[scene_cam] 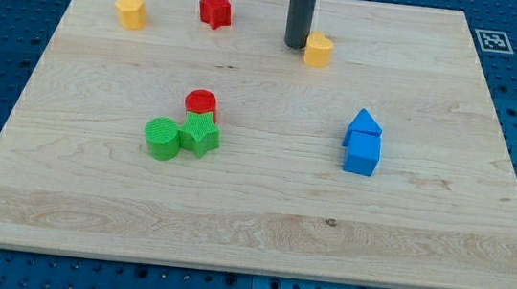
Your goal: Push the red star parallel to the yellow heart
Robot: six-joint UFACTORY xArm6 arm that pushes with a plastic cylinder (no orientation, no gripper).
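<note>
The red star (215, 9) lies near the view's top, left of centre. My tip (295, 44) rests on the board about 85 px to the star's right and slightly lower. It touches, or nearly touches, the left side of a yellow block (319, 49) that looks like the heart. A second yellow block (130, 11), roughly hexagonal, lies at the top left, to the left of the star. The rod rises straight up out of the view's top.
A red cylinder (201, 103), green star (201, 135) and green cylinder (162, 138) cluster left of centre. Two blue blocks, a pointed one (363, 127) and a cube (362, 155), touch at the right. The wooden board's edge (245, 268) borders a blue pegboard.
</note>
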